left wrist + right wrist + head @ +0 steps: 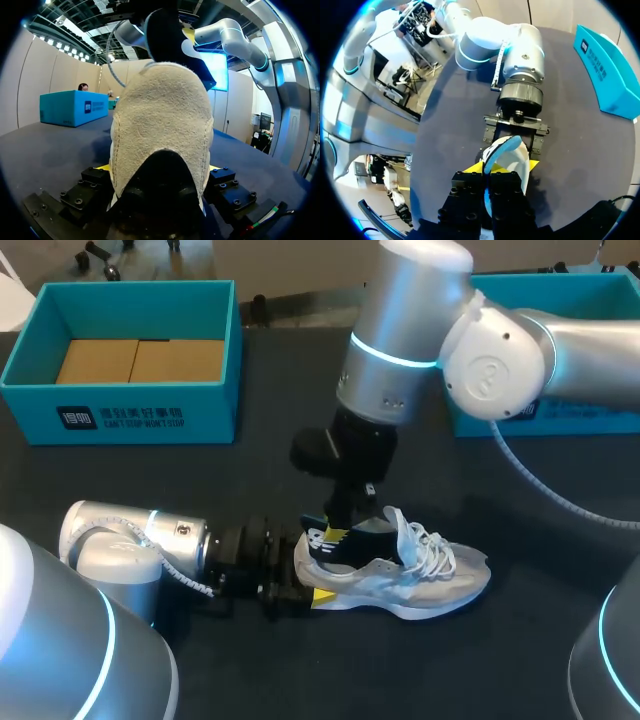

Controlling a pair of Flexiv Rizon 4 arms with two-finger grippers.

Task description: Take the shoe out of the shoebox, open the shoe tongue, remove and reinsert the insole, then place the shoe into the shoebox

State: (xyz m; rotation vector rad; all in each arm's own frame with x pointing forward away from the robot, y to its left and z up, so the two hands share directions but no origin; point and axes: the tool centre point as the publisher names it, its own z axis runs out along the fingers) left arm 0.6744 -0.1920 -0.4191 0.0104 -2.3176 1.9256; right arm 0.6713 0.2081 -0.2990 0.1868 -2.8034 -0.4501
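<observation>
A grey and white shoe (425, 575) with loose white laces lies on its sole on the dark table, toe to the right. My left gripper (305, 588) comes in low from the left, its fingers on both sides of the heel (162, 130). From above, my right gripper (340, 528) is shut on the dark, blue-edged insole (506, 150). The insole stands partly lifted out of the heel opening and rises above the heel (167, 32) in the left wrist view. The right gripper's (487, 172) fingers stand close together on the insole's edge.
A teal shoebox (120, 415), open and lined with brown cardboard, stands at the back left. A second teal box (590, 418) sits at the back right, partly behind my right arm. Bare dark table lies in front of and to the right of the shoe.
</observation>
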